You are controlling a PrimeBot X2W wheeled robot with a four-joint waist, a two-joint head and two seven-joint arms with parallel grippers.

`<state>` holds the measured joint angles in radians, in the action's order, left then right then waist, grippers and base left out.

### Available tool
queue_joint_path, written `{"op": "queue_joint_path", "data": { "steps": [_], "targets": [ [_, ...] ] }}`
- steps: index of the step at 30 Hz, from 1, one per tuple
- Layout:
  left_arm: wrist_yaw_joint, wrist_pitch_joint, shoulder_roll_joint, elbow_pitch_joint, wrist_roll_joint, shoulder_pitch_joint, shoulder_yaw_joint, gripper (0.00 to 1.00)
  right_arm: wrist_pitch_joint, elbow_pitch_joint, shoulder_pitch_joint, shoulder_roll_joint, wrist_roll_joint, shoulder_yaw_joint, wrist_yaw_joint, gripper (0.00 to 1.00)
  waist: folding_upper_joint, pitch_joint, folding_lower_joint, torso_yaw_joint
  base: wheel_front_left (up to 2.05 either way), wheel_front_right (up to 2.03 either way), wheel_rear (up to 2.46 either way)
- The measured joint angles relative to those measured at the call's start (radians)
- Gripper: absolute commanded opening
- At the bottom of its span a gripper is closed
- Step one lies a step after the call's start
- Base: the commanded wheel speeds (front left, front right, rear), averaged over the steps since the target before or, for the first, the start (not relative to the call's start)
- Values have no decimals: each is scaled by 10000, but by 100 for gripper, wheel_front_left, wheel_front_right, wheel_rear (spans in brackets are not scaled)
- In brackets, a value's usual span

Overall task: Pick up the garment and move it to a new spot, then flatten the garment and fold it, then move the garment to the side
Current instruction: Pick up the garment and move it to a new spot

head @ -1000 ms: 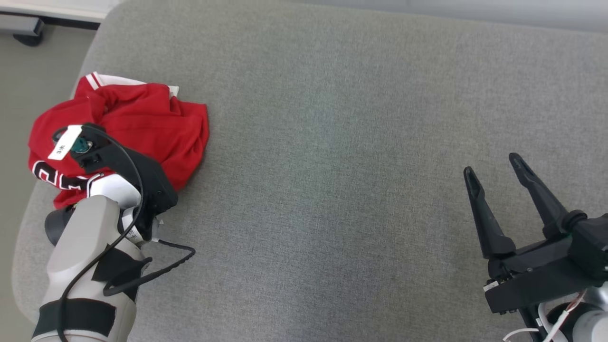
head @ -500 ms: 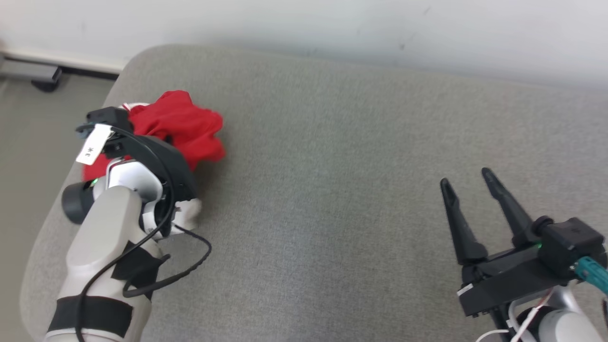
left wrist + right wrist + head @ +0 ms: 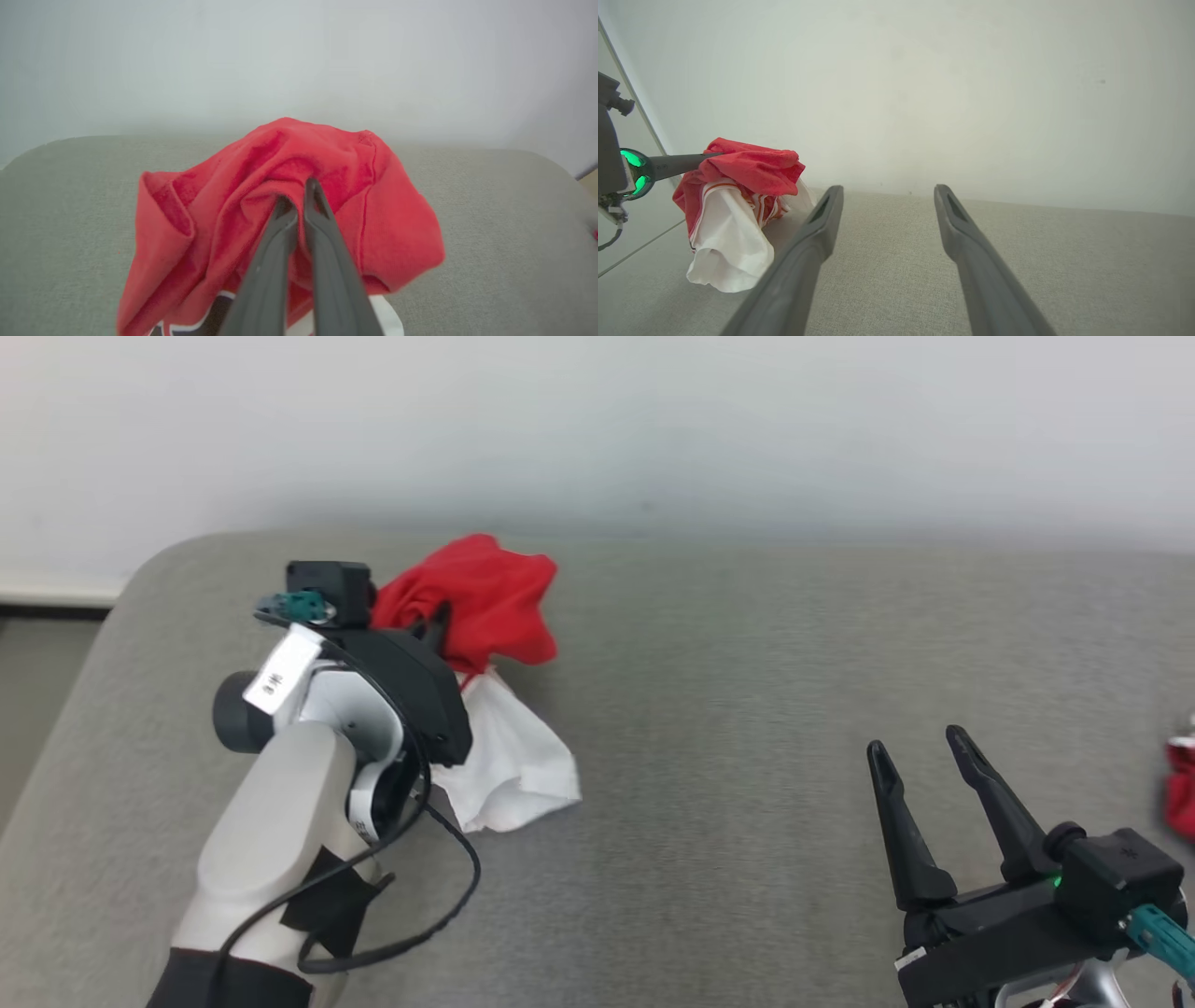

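Note:
The garment (image 3: 485, 593) is a bunched red and white piece, hanging above the left part of the grey padded surface (image 3: 747, 709). Its white part (image 3: 513, 765) droops down to the padding. My left gripper (image 3: 439, 621) is shut on a red fold at the top of the bundle. In the left wrist view the two fingers (image 3: 317, 219) press together into the garment (image 3: 373, 210), their tips showing against the red cloth. My right gripper (image 3: 920, 751) stands open and holds nothing at the lower right, well apart from the garment. The right wrist view has its fingers (image 3: 822, 224) spread, with the garment (image 3: 738, 219) far left.
A white wall (image 3: 653, 420) rises directly behind the padded surface. The surface's rounded corner (image 3: 140, 569) and the floor (image 3: 28, 709) lie to the left. A small red piece of another thing (image 3: 1181, 789) shows at the right edge.
The camera has tilted up toward the wall. My left gripper has lifted the garment off the padding and carried it right and farther back; the white part now hangs loose. The right gripper stays open.

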<state>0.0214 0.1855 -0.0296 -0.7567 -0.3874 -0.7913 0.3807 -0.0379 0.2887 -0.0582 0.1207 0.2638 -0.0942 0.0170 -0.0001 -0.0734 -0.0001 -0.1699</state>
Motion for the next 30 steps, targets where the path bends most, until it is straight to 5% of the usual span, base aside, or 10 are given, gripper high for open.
{"op": "queue_joint_path", "data": {
  "steps": [10, 20, 21, 22, 23, 30],
  "targets": [
    [96, 426, -12, 1795, -1120, 296, 1927, 0, 217, 198, -241, -69, -2, 56, 182, 100, 0, 284, 1, 1522, 0, 0, 0],
    [-587, 832, -36, 2817, -1599, 469, 2604, 0, 261, 31, 29, -163, 23, -393, -12, 100, 0, 274, 0, 2882, 0, 0, 0],
    [-660, 894, -65, 2784, -1607, 477, 2771, 33, 265, 36, 85, -186, 61, -385, -13, 100, 0, 252, 1, 3030, 0, 0, 0],
    [-686, 951, -61, 2757, -1662, 474, 2909, 33, 290, 33, 95, -188, 100, -360, -27, 100, 0, 224, 1, 3167, 0, 0, 0],
    [-744, 974, -56, 2706, -1802, 466, 3085, 100, 291, 23, 93, -190, 132, -330, -29, 100, 1, 190, 1, 3293, 0, 0, 0],
    [-844, 1160, -73, 2276, -2178, 469, 3939, 100, 393, -151, 286, -188, 176, -142, -40, 100, 2, -309, 3, 3699, 0, 0, 0]
  ]
}}
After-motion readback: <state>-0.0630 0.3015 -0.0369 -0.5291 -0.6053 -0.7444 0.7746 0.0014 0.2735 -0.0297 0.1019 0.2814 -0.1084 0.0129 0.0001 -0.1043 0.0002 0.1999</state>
